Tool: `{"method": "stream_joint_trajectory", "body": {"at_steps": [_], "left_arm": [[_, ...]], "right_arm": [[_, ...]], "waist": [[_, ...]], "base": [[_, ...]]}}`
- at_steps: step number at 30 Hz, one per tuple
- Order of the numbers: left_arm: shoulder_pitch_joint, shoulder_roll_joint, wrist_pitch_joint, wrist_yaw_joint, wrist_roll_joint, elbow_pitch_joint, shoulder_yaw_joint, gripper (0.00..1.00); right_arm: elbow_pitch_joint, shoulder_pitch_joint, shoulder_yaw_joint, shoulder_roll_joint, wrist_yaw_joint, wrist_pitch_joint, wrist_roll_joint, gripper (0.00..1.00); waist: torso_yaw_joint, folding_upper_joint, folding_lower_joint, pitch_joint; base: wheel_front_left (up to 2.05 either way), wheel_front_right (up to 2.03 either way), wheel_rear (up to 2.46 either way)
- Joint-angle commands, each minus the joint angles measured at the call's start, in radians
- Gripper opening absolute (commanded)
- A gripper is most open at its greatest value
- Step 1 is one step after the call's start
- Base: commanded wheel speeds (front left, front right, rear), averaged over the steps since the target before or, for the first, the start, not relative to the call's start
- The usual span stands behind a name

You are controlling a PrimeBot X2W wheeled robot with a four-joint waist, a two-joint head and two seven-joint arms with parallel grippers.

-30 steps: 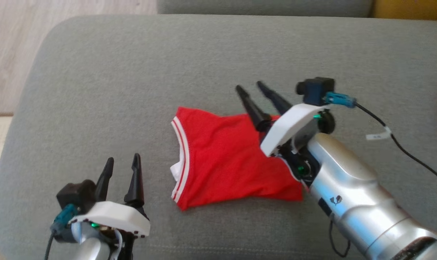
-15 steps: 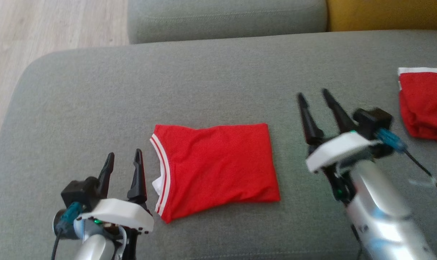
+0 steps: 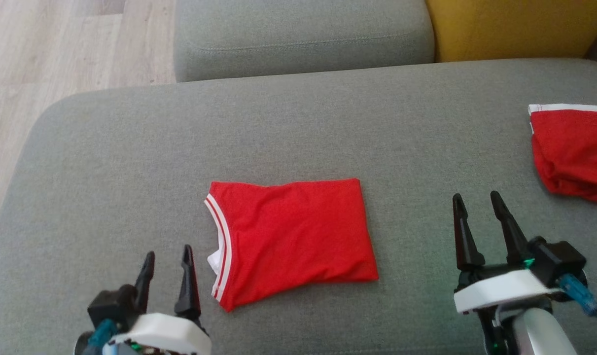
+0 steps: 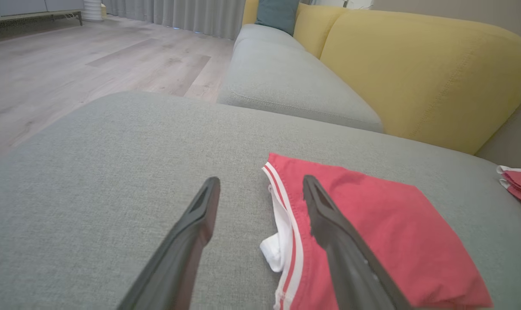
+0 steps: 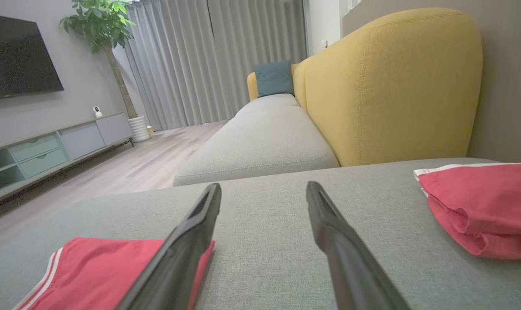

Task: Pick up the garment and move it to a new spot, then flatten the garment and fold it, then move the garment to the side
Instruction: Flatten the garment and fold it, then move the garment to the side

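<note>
The garment [image 3: 293,234] is a red shirt with white-striped trim, folded into a rough rectangle on the grey cushion [image 3: 130,162]. It lies flat in the middle of the head view, with no gripper touching it. My left gripper [image 3: 166,254] stands open just left of its striped edge, at the lower left. In the left wrist view the garment [image 4: 380,232] lies to the right of my left gripper [image 4: 260,183]. My right gripper [image 3: 477,198] stands open to the garment's right, apart from it. The right wrist view shows the garment [image 5: 105,267] at lower left behind my right gripper [image 5: 263,187].
A second red garment [image 3: 574,150] lies bunched at the cushion's right edge, also in the right wrist view [image 5: 475,206]. A yellow sofa back [image 3: 515,27] and another grey seat cushion [image 3: 298,34] stand behind. Wooden floor [image 3: 42,64] lies beyond the cushion's left edge.
My right gripper drew back off the garment and came down to the lower right, open. The garment now lies as a flat folded rectangle. The head camera shifted, bringing the second garment into view.
</note>
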Motion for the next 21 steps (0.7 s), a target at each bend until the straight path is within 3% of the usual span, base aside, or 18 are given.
{"method": "stream_joint_trajectory", "body": {"at_steps": [1, 21], "left_arm": [[-0.025, -0.003, -0.012, -0.007, 0.015, -0.04, 0.048, 1.0], [0.005, -0.048, -0.013, -0.062, 0.073, -0.025, 0.088, 1.0]], "right_arm": [[-0.055, -0.011, 0.016, 0.001, -0.001, 0.01, 0.009, 1.0], [-0.13, 0.045, 0.021, 0.001, -0.001, 0.071, 0.03, 1.0]], "waist": [[0.005, -0.0001, 0.0, -0.004], [0.031, -0.0001, 0.0, -0.017]], "base": [[0.0, 0.0, 0.0], [0.0, 0.0, 0.0]]}}
